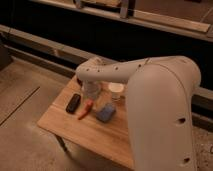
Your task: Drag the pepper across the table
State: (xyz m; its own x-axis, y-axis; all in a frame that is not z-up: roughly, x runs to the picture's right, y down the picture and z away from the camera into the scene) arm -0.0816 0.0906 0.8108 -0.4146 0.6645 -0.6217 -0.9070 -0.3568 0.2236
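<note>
The pepper [85, 110], small, slim and red-orange, lies on the light wooden table [80, 135] between a black oblong device and a blue block. My white arm reaches from the right across the table. Its gripper [90, 95] hangs just above the pepper's upper end, close to it or touching; I cannot tell which.
The black oblong device [73, 103] lies left of the pepper. The blue block [106, 114] lies to its right. A white cup [116, 91] stands behind the block. My large arm link covers the table's right side. Dark rails run behind the table.
</note>
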